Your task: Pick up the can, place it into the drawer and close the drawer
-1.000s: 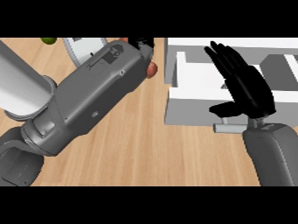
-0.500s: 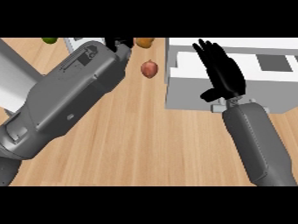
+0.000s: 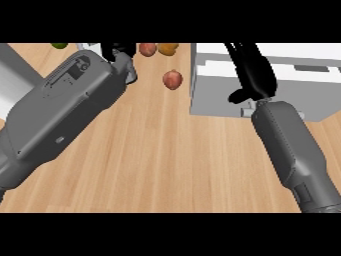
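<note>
No can shows in the head view. The white drawer (image 3: 328,95) stands at the upper right with its top open. My right hand (image 3: 253,75) lies over the drawer's left part, fingers straight and pointing away toward the view's top, thumb out to the left. Nothing shows in its grasp. My left forearm (image 3: 69,110) crosses the left half of the view. Only a dark bit of my left hand (image 3: 120,51) shows at the top edge, so whatever it may hold is hidden.
A reddish fruit (image 3: 172,79) lies on the wooden counter (image 3: 165,155) between my hands. An apple (image 3: 148,48), an orange fruit (image 3: 168,48) and a green one (image 3: 58,45) sit along the top edge. A pale grey block (image 3: 3,75) stands at the far left.
My right hand has moved up and left over the drawer, fingers now reaching the top edge. My left forearm has slid left and slightly down, uncovering the reddish fruit and the others.
</note>
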Action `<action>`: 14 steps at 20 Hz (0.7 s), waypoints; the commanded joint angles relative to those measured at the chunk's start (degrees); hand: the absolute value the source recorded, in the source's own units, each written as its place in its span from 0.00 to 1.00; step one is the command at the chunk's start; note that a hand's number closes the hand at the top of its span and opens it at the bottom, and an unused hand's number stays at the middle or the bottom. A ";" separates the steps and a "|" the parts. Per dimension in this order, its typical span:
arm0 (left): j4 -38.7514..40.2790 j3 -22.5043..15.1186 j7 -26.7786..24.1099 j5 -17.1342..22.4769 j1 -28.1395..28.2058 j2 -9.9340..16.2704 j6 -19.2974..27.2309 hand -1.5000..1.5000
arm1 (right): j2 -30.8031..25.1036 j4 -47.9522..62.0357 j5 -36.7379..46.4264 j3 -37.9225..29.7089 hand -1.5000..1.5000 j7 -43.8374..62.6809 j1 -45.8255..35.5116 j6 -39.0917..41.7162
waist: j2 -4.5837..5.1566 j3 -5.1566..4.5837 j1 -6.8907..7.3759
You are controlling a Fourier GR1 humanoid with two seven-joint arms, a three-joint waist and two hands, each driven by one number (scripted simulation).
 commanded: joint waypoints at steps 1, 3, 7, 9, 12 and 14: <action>-3.43 0.55 3.38 -0.33 0.09 2.54 0.12 0.00 | 0.96 8.75 -0.08 -2.47 0.00 -0.16 -1.16 -7.24 | 1.05 0.96 0.25; -3.03 0.94 1.75 -0.65 2.88 2.17 -0.46 0.00 | 0.72 10.89 -0.01 -3.18 0.00 -1.37 -1.41 -10.82 | 1.34 0.96 0.08; -5.65 0.62 3.75 -1.69 2.27 3.20 -0.14 0.00 | -2.71 17.08 -0.45 -5.68 0.00 -2.26 -9.44 -9.95 | 1.52 0.97 0.76; -5.94 1.35 4.17 -1.98 2.81 4.32 -0.25 0.00 | -1.69 19.76 1.16 -5.53 0.00 0.72 -12.64 -11.18 | 1.57 0.95 1.02; -8.27 0.29 5.58 -3.24 1.65 4.50 1.32 0.00 | -1.58 22.57 1.50 -6.13 0.00 0.11 -12.14 -16.20 | 1.78 1.01 1.79; -9.16 0.43 6.62 -3.52 1.34 5.16 1.09 0.00 | -3.20 23.82 1.41 -6.65 0.00 0.73 -16.60 -13.29 | 1.70 0.98 1.83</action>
